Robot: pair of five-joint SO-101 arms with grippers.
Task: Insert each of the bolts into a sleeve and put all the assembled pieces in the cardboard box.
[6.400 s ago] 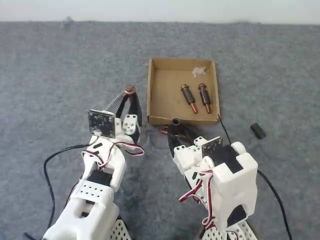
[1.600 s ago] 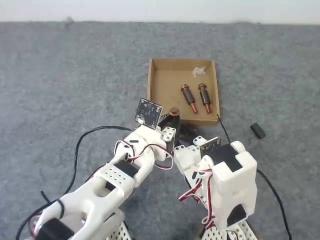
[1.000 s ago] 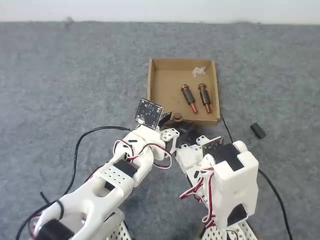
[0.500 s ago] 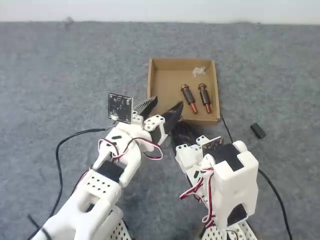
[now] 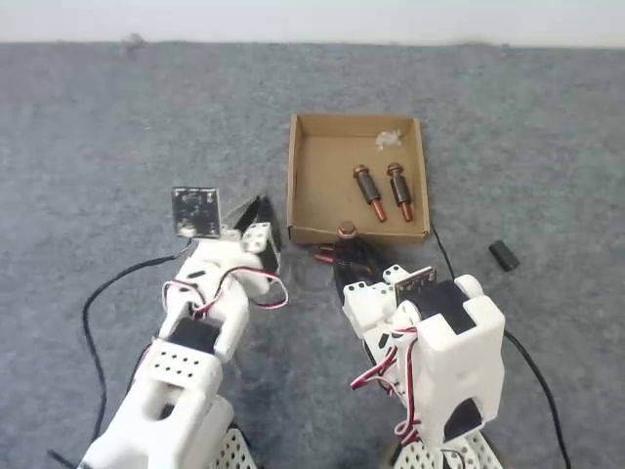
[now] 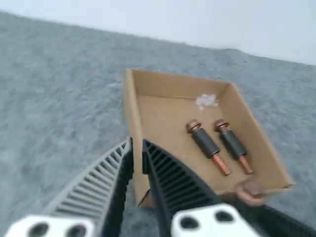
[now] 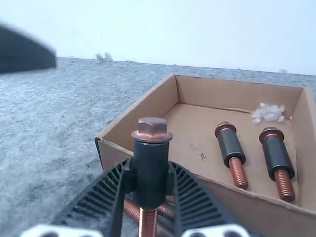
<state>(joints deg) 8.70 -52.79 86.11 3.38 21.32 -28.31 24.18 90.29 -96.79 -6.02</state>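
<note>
Right gripper (image 7: 149, 174) is clamped on a black sleeve (image 7: 149, 165), held upright. A copper bolt (image 7: 152, 127) sits in it: hex head on top of the sleeve, threaded end sticking out below between the fingers. A copper threaded piece (image 7: 130, 209) lies low behind the fingers; can't tell what it is. The cardboard box (image 7: 232, 96) is just beyond, open top, on grey carpet (image 7: 44, 118). Inside are 2 assembled pieces (image 7: 228, 143) lying side by side, heads toward the far wall, apart from each other. A white scrap (image 7: 269, 112) lies near the far wall. A dark blurred shape (image 7: 24, 49) is the left gripper's finger, close by.
</note>
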